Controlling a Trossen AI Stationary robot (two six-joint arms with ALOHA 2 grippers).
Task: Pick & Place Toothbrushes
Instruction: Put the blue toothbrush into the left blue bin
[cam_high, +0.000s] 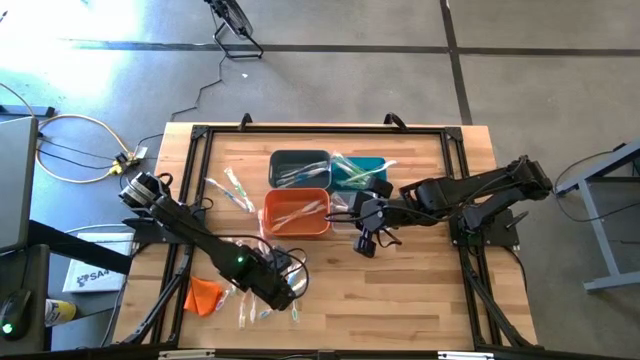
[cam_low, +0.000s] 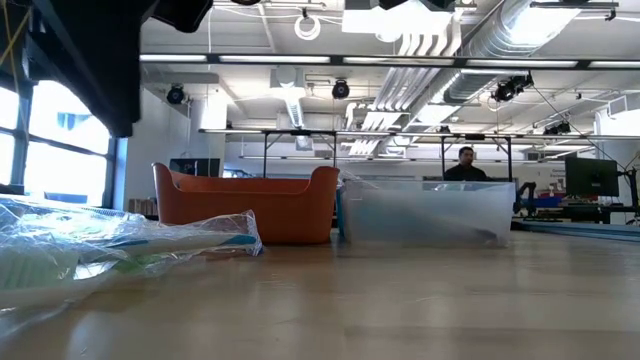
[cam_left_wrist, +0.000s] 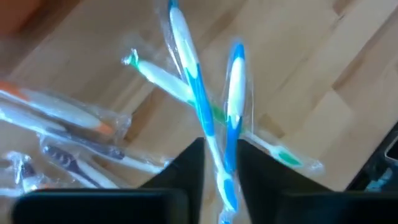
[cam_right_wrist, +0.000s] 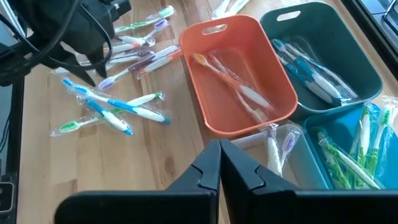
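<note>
Several wrapped toothbrushes (cam_high: 265, 312) lie loose on the table near its front edge. In the left wrist view two blue-and-white ones (cam_left_wrist: 186, 56) (cam_left_wrist: 235, 87) cross over a green-and-white one (cam_left_wrist: 161, 78). My left gripper (cam_left_wrist: 221, 146) (cam_high: 285, 295) hovers just over them, open, a finger on either side of the two blue ones. My right gripper (cam_right_wrist: 219, 146) (cam_high: 365, 245) hangs shut and holds nothing, near the clear bin (cam_right_wrist: 280, 155). More toothbrushes lie inside the orange bin (cam_right_wrist: 239, 74), the dark grey bin (cam_right_wrist: 323, 56) and the teal bin (cam_right_wrist: 348, 149).
The four bins stand together at the table's middle and far side (cam_high: 300, 167). A second loose group of toothbrushes (cam_high: 230, 190) lies to their left. An orange cloth lump (cam_high: 203, 293) lies near the front left. In the room behind, a person (cam_low: 466, 165) sits.
</note>
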